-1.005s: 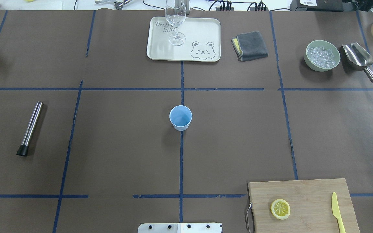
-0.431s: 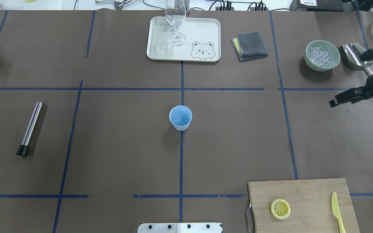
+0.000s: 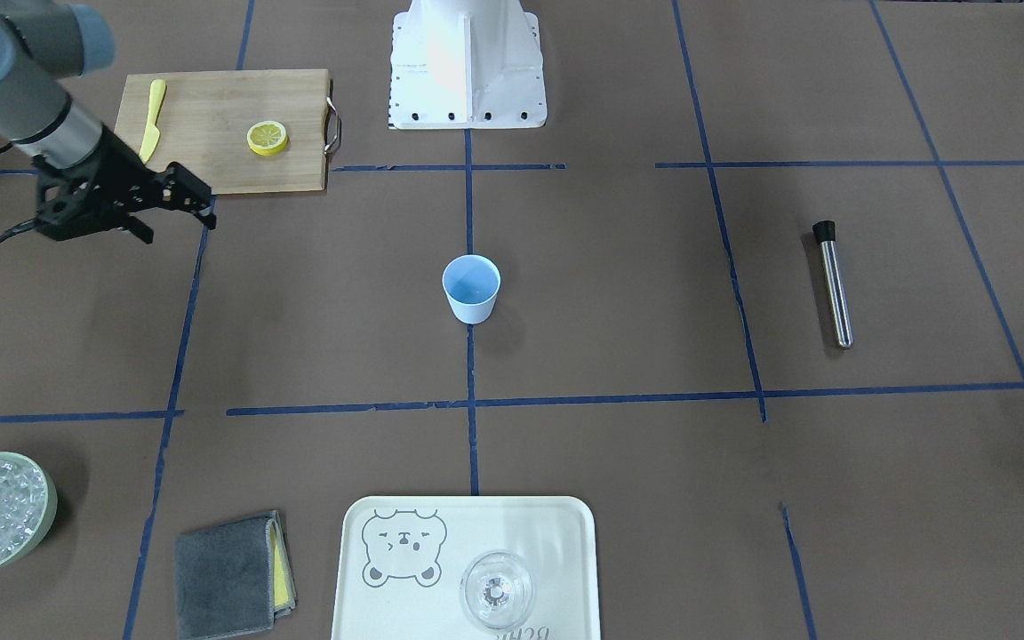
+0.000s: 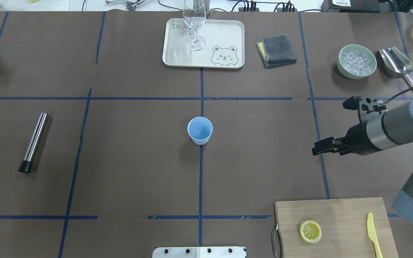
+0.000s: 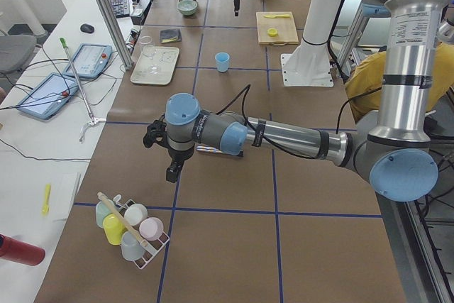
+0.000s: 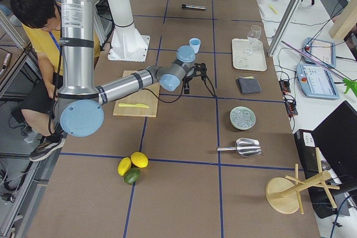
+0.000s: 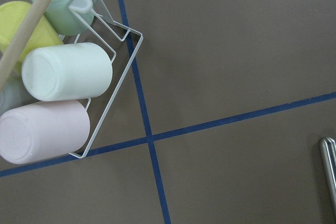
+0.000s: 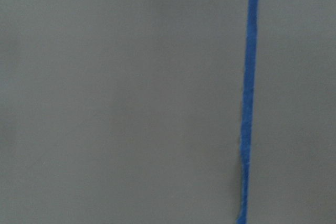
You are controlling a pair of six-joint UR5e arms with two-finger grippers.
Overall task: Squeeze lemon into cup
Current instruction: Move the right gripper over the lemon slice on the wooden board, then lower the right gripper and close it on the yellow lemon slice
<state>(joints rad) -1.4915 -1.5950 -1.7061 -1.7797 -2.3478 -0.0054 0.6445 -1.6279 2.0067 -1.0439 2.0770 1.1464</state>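
The lemon slice lies flat on a wooden cutting board at the near right; it also shows in the front-facing view. The light-blue cup stands upright at the table's middle. My right gripper hovers above the table between cup and board, well right of the cup; in the front-facing view its jaws look apart and empty. My left gripper hangs over the table's far left end, near a cup rack; I cannot tell whether it is open.
A yellow knife lies on the board. A clear glass stands on a cream tray. A grey cloth, a bowl of ice, a metal scoop and a steel rod lie around.
My right arm has come in from the right edge and swung left and nearer, from beside the scoop to over the tape line right of the cup. Nothing else moved.
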